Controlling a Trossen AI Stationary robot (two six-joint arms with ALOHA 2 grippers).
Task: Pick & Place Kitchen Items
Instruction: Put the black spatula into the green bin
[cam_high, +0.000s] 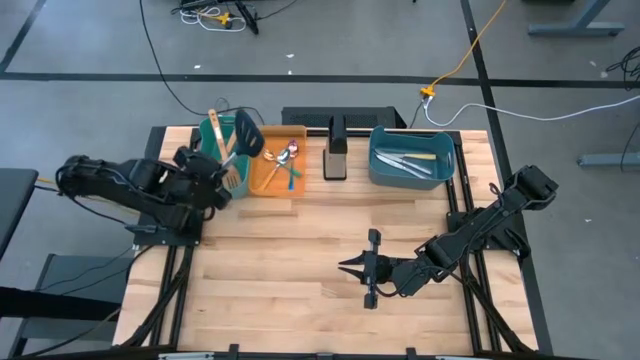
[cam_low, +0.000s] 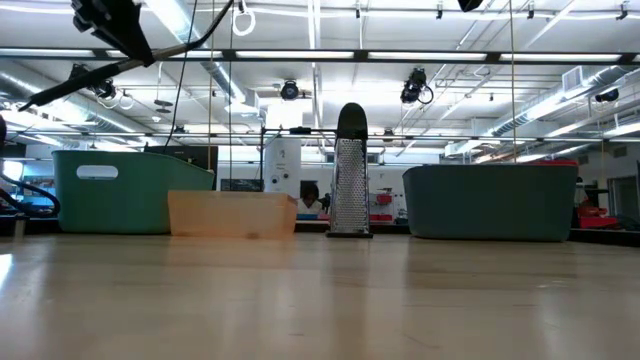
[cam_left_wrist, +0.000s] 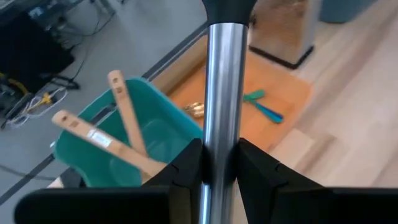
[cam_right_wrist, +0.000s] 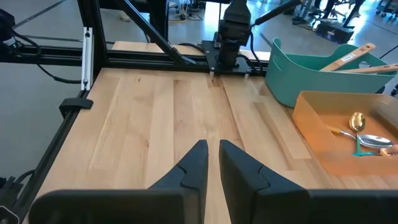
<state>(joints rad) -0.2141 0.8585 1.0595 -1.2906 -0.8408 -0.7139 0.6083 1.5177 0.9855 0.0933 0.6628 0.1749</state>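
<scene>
My left gripper (cam_high: 224, 166) is at the table's far left, beside the teal bin (cam_high: 222, 138), and is shut on a black slotted turner with a steel handle. The turner's black head (cam_high: 248, 134) is over the bins. Two pale wooden spatulas (cam_left_wrist: 127, 127) stand leaning in the teal bin. Spoons (cam_high: 284, 162) lie in the orange bin (cam_high: 276, 178), and knives (cam_high: 410, 160) lie in the blue bin (cam_high: 410, 170). My right gripper (cam_high: 350, 267) hovers over bare wood at the near right. Its fingers (cam_right_wrist: 213, 163) are almost together, with nothing between them. My left gripper pinches the turner's steel handle (cam_left_wrist: 221, 134) between its two fingers (cam_left_wrist: 186, 174), which lie across the handle. The handle runs on from the fingers to the black head end (cam_left_wrist: 227, 6). The turner is lifted clear of the bins and the table.
A steel box grater (cam_high: 335, 158) stands upright between the orange and blue bins. The three bins line the far edge. The wooden tabletop (cam_high: 300, 250) spreads bare through the middle and near side. Black frame rails (cam_right_wrist: 155, 37) run along the table's edges.
</scene>
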